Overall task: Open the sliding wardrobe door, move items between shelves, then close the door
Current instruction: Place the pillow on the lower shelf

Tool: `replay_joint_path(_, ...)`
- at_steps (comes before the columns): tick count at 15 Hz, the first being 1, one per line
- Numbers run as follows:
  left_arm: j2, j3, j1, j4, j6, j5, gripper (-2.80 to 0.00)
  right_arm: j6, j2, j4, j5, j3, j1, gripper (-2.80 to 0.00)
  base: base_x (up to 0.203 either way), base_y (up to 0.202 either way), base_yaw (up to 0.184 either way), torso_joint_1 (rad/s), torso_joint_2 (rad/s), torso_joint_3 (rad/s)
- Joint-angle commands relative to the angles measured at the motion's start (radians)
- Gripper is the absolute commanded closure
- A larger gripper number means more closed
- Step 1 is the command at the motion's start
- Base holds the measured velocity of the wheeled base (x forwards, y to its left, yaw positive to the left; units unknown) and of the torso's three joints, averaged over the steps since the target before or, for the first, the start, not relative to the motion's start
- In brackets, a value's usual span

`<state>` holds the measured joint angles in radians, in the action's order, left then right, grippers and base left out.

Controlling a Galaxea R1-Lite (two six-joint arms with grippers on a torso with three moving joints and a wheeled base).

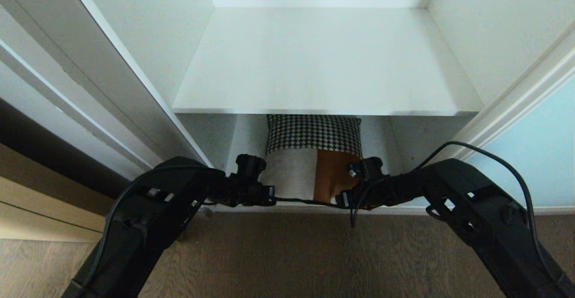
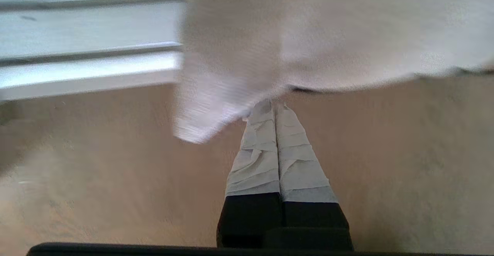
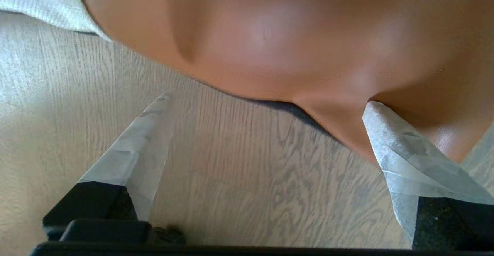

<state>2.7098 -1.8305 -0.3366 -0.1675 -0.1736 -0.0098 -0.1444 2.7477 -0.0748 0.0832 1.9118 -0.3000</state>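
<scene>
At lower left of centre, the left gripper is pinched on the cushion, which stands at centre under the shelf; at lower right, the right gripper is spread wide at its rust-orange corner.

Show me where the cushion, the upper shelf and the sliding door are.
cushion (image 1: 310, 140): head view, houndstooth panel.
upper shelf (image 1: 323, 60): head view, bare white top.
sliding door (image 1: 539, 154): head view, pale blue glass at right.

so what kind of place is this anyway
Most likely a bedroom or home: an open white wardrobe with a bare shelf, a patchwork cushion beneath it, a frosted aqua sliding door and a wood-grain floor.
</scene>
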Motion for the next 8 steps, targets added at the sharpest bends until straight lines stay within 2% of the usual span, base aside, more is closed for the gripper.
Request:
replay_joint_path(1, -0.019, 0.004, -0.001, 0.004, -0.015, -0.014, 0.00, 0.029, 0.026, 0.010, 0.001, 0.032, 0.001, -2.80, 0.000, 0.000, 0.000, 0.000, 0.00, 0.000)
replay_joint_path(4, -0.004, -0.018, -0.002, 0.006, -0.021, -0.012, 0.00, 0.032, 0.026, 0.012, -0.008, 0.032, 0.002, -2.80, 0.000, 0.000, 0.000, 0.000, 0.00, 0.000)
replay_joint_path(7, 0.017, -0.036, -0.002, -0.007, -0.014, 0.001, 0.00, 0.048, 0.027, 0.010, -0.082, 0.032, 0.002, -2.80, 0.000, 0.000, 0.000, 0.000, 0.00, 0.000)
replay_joint_path(8, 0.008, -0.027, -0.002, -0.005, -0.015, 0.001, 0.00, 0.083, 0.027, 0.008, -0.099, 0.030, 0.002, -2.80, 0.000, 0.000, 0.000, 0.000, 0.00, 0.000)
